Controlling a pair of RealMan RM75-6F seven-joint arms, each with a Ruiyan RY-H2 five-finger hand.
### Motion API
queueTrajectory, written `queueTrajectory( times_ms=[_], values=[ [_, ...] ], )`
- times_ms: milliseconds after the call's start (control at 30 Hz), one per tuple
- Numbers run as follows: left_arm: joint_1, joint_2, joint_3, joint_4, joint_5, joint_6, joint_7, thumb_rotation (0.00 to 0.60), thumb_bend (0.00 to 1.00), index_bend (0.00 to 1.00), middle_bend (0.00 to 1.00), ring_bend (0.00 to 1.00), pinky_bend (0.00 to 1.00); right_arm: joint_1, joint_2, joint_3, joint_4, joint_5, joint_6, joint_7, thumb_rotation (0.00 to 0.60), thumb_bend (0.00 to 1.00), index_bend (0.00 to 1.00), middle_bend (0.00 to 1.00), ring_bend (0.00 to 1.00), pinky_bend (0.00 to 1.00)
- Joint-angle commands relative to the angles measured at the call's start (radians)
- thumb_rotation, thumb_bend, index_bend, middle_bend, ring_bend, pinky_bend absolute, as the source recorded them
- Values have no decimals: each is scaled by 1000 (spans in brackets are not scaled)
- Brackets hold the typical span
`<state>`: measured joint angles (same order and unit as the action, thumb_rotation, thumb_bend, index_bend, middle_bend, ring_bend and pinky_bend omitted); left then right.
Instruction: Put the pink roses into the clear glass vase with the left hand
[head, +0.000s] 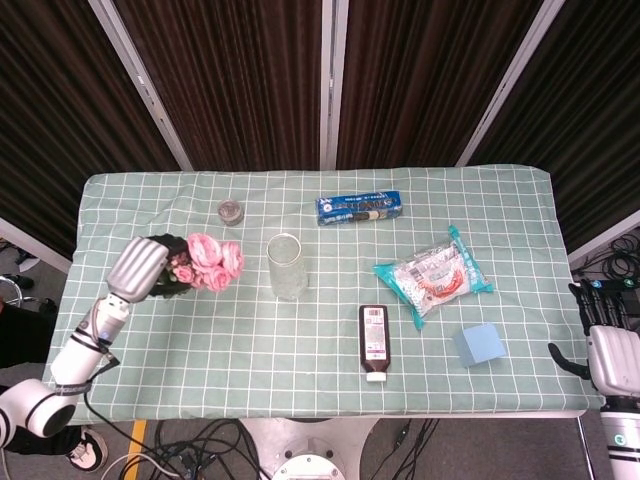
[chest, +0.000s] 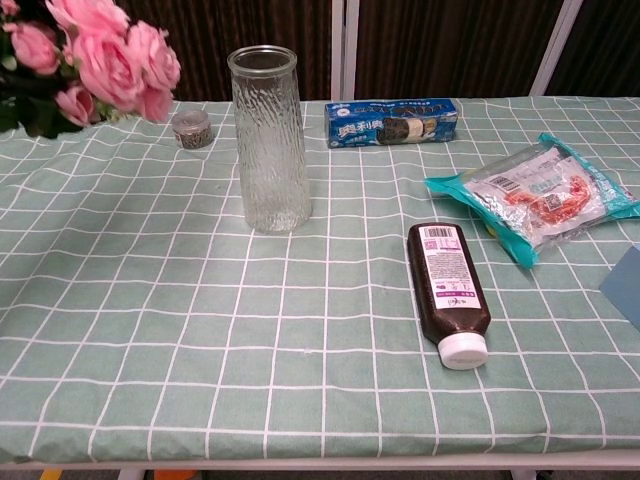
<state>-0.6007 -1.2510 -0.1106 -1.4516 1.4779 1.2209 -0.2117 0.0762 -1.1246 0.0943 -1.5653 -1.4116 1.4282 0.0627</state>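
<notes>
My left hand (head: 140, 268) grips the bunch of pink roses (head: 208, 262) by its dark leafy stems, lifted well above the table to the left of the clear glass vase (head: 285, 266). In the chest view the roses (chest: 105, 60) hang at the top left corner, blooms level with the rim of the vase (chest: 266, 138); the hand itself is out of that frame. The vase stands upright and empty on the green checked cloth. My right hand (head: 610, 350) hangs off the table's right edge with fingers apart, holding nothing.
A small round tin (head: 231, 211) sits behind the vase to the left. A blue biscuit pack (head: 358, 207), a snack bag (head: 434, 274), a dark bottle lying flat (head: 373, 341) and a blue block (head: 479, 344) lie to the right.
</notes>
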Motion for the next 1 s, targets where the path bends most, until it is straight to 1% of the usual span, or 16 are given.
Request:
queueTrajectory(
  times_ms=[33,167,267,333,467,567,667,767,933,1000],
  values=[
    [19,0,-67,35,-34,81,-31,600,305,519,520,460,599,-2,-1,-1,-1,-5,5,2,600,168,0,0,0,0],
    [36,-72,-150,55,-66,203,-87,600,304,518,520,460,598,-4,-4,-2,0,-6,9,4,600,168,0,0,0,0],
    [33,-133,-200,57,-86,264,-116,600,305,518,520,460,598,-3,-8,-3,2,-3,4,4,600,169,0,0,0,0],
    [27,-170,-230,51,-103,287,-137,600,305,518,520,460,599,-2,-10,-4,2,-2,0,4,600,168,0,0,0,0],
    [10,-240,-295,-2,-154,306,-215,600,305,518,520,460,599,-2,-13,-6,3,-3,-3,4,600,168,0,0,0,0],
    [-8,-297,-359,-56,-206,314,-281,600,305,518,520,460,599,-2,-12,-5,2,3,-6,3,600,169,0,0,0,0],
    [-33,-347,-407,-83,-240,316,-311,600,305,518,520,460,599,-3,-11,-5,1,7,-8,0,600,168,0,0,0,0],
    [-65,-395,-436,-82,-249,317,-318,600,305,516,519,460,599,-2,-12,-5,-1,13,-16,0,600,168,0,0,0,0],
    [-123,-471,-461,-42,-249,302,-332,600,305,516,519,460,599,0,-10,-5,-6,17,-22,-2,600,168,0,0,0,0],
    [-149,-500,-481,-25,-261,290,-341,600,305,516,519,460,599,0,-8,-5,-8,17,-22,-1,600,168,0,0,0,0]
  ],
)
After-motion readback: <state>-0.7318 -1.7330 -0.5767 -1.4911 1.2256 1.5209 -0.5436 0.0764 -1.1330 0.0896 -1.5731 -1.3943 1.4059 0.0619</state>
